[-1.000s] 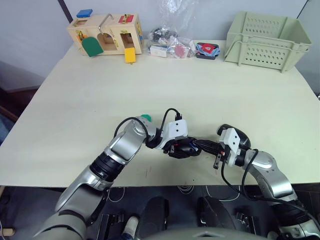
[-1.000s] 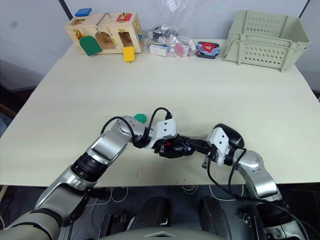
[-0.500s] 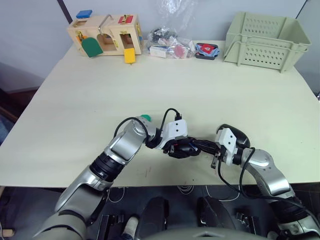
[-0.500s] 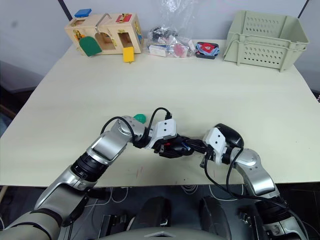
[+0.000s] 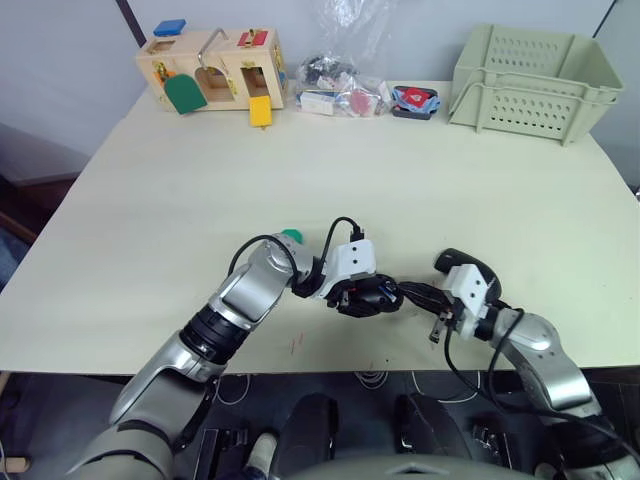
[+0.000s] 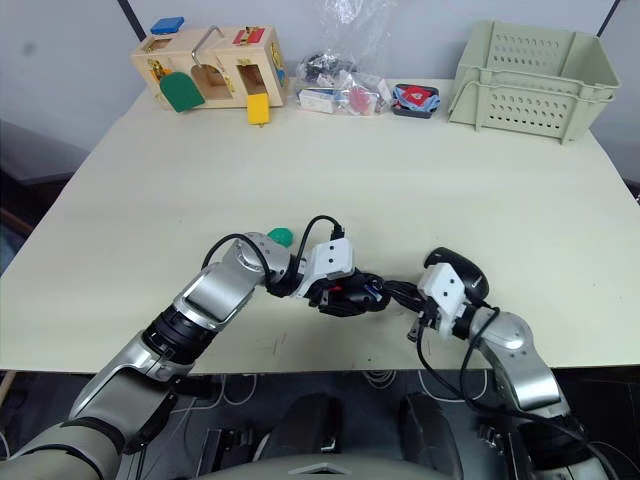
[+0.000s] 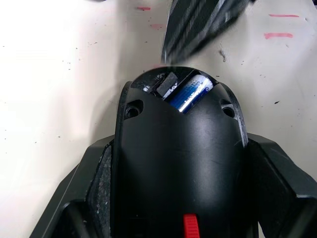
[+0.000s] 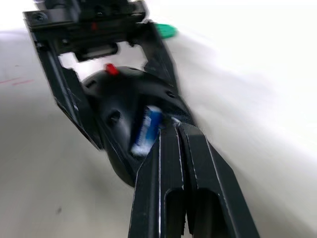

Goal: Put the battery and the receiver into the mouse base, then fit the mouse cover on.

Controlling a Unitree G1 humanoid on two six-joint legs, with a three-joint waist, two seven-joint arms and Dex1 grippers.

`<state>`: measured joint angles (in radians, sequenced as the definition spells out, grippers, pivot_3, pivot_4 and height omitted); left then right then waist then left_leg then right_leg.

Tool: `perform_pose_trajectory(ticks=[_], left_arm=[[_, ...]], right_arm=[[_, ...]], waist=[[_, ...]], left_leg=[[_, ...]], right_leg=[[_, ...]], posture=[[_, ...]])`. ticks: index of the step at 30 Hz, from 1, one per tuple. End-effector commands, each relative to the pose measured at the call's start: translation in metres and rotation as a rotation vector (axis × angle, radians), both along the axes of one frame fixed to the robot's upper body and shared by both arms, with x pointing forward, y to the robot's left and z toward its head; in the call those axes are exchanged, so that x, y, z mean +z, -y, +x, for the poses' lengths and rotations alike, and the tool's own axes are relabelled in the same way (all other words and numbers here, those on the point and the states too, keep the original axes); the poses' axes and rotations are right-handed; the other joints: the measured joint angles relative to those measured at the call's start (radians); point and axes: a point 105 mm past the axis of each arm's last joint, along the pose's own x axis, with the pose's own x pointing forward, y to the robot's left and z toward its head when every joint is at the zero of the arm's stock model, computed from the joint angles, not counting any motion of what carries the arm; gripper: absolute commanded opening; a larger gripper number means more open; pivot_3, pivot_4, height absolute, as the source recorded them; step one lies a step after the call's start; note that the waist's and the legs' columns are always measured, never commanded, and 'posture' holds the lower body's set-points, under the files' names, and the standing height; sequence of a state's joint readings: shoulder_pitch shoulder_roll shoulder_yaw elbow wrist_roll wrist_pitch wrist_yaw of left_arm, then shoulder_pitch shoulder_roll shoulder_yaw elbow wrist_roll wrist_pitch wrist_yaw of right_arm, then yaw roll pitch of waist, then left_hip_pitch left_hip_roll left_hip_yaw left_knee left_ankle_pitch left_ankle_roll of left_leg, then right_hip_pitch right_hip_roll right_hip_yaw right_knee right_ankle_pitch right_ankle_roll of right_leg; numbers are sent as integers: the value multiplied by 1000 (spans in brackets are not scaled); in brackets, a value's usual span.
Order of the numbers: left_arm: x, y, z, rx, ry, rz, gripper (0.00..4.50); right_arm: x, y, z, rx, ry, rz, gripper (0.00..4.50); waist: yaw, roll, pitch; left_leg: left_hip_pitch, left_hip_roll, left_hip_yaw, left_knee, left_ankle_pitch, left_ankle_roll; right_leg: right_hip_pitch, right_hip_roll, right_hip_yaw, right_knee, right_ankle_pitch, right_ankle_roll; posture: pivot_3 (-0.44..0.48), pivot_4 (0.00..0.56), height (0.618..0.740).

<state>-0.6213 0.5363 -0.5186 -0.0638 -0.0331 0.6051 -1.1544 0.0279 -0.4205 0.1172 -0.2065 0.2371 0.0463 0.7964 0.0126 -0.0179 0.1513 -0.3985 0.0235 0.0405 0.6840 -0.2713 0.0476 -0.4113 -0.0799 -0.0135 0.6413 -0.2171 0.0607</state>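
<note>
Near the front edge of the table (image 5: 150, 200), the left gripper (image 5: 372, 297) held the mouse base (image 7: 181, 163) clamped between its two black fingers (image 7: 86, 198), one on each flank of the black body. The base's open end faced the right gripper (image 8: 171, 130), whose fingers were pressed together with no gap between them, their tips right at that open end.

Inside the open compartment the battery (image 7: 190, 93) lay slantwise, blue end inward, and the receiver (image 7: 166, 85) sat just beside it, touching or nearly so. The closed tips stood next to the battery, at the rim of the compartment; whether they touched the receiver could not be told. A small red patch (image 7: 190, 227) showed on the base's back.

The mouse cover (image 6: 458, 272) lay on the table just behind the right wrist, apart from the base. A green disc (image 5: 291, 237) rested behind the left forearm. Along the far edge stood a wooden toy box (image 5: 212, 66), some plastic bags (image 5: 340, 85) and a pale green crate (image 5: 530, 72).
</note>
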Motion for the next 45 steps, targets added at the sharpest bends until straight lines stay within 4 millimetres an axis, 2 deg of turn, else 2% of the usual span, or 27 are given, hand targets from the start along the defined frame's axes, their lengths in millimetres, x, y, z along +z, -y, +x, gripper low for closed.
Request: perform_pose_trajectory(ticks=[1,7,11,15,17,21,24,26,27,28,36,45], left_arm=[[-10,-6,-3,13,-28,30,2974],[-10,-7,-1,15,-25,30,2974],[-9,-7,-1,12,-24,31,2974],[-9,-8,-1,10,-22,31,2974],[-9,-8,-1,9,-21,31,2974],[-9,-8,-1,6,-19,32,2974],[-8,-8,-1,5,-18,32,2974],[-7,-8,0,6,-15,30,4004],[-7,-8,0,6,-14,29,4306],[-7,-8,1,7,-13,27,4425],[1,-10,5,21,13,1,4425],[25,-22,1,10,62,-151,4425]], right_arm=[[18,10,-10,-22,88,4,50],[15,38,-29,-63,54,-30,50],[16,62,-46,-81,-3,11,50],[17,79,-59,-96,-28,29,1456],[17,85,-65,-93,-40,40,2579],[18,97,-73,-103,-40,43,4466],[19,101,-76,-105,-39,52,4466],[20,102,-78,-102,-31,63,4500],[20,103,-79,-101,-26,67,4500],[20,103,-79,-99,-24,69,4500],[18,103,-82,-88,-13,86,4500],[20,107,-83,-91,2,99,4500]], waist=[[0,0,0],[0,0,0],[1,0,0],[1,0,0],[1,0,0],[1,0,1],[1,0,0],[2,0,0],[2,0,0],[2,0,0],[2,0,1],[3,1,1]], left_leg=[[0,0,0,0,0,0],[0,0,0,0,0,0],[0,0,0,0,0,0],[0,0,0,0,0,0],[0,0,0,0,0,0],[0,0,1,0,0,0],[0,0,0,0,0,0],[0,0,0,0,0,0],[0,0,1,0,0,0],[0,0,1,0,0,0],[0,0,1,0,0,0],[0,1,1,0,0,0]], right_leg=[[0,0,0,0,0,0],[0,0,0,0,-2,-3],[0,0,0,0,-2,-3],[0,0,0,0,-2,-3],[0,0,1,0,-2,-4],[0,0,1,0,-2,-4],[0,0,1,0,-2,-4],[0,0,1,0,-2,-4],[0,0,1,0,-2,-4],[0,0,1,0,-2,-4],[0,0,1,0,-3,-4],[-1,-1,1,0,-2,-4]], posture=[[0,150,740],[0,150,740],[0,150,740],[0,150,740],[0,150,740],[0,150,740],[0,150,740],[0,150,740],[0,150,740],[0,150,740],[0,150,740],[0,150,740]])
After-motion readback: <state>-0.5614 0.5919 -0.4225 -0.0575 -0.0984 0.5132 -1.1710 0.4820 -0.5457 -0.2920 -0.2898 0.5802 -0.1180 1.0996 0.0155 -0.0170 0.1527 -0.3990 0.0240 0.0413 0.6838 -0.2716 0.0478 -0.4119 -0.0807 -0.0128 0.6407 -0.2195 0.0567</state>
